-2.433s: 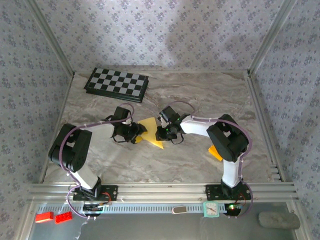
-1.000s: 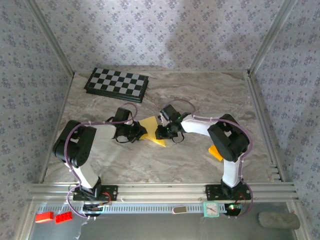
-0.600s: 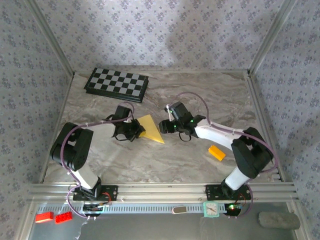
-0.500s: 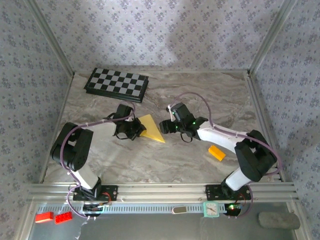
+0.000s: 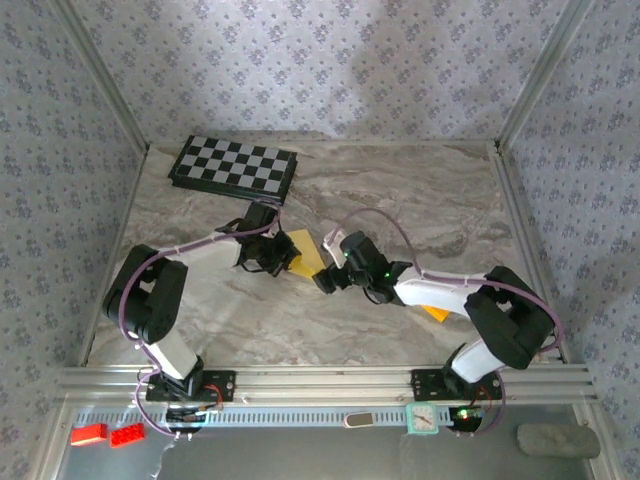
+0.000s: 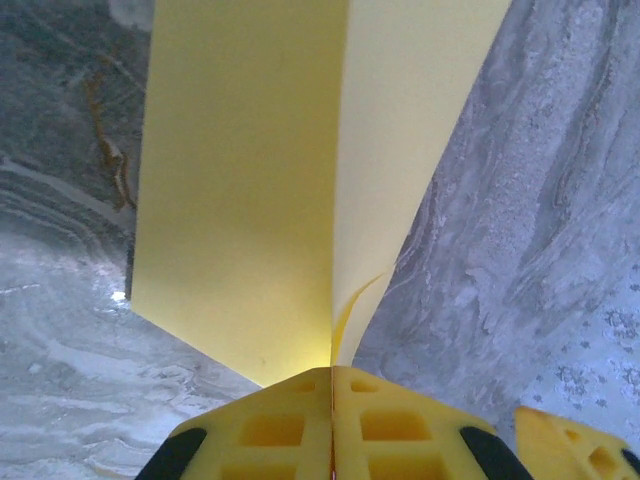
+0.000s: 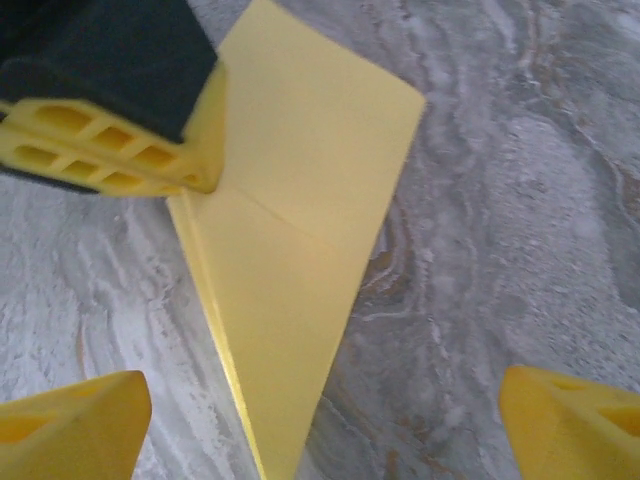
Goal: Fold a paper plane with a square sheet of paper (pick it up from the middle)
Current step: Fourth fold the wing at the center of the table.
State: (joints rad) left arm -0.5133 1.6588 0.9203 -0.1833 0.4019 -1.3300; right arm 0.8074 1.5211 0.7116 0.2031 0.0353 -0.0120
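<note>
The yellow sheet of paper (image 5: 304,254), folded into a pointed plane shape with a centre crease, is pinched at one edge by my left gripper (image 5: 279,258), which is shut on it. From the left wrist, two flaps (image 6: 250,190) spread away from the shut jaws (image 6: 332,372). My right gripper (image 5: 323,280) hovers open just near and right of the paper, touching nothing. In the right wrist view the paper's pointed end (image 7: 290,300) reaches down between the wide-apart yellow fingertips (image 7: 75,425), with the left gripper's fingers (image 7: 110,150) clamped on it at upper left.
A checkerboard (image 5: 233,168) lies at the back left of the marble table (image 5: 420,200). A small orange block (image 5: 436,314) peeks out from under my right arm. Metal frame rails (image 5: 320,380) run along the near edge, and patterned walls close in the sides.
My right gripper let go of the paper, opened wide and swung back, then nearer. The left gripper, now shut, lifted and turned the paper toward the back.
</note>
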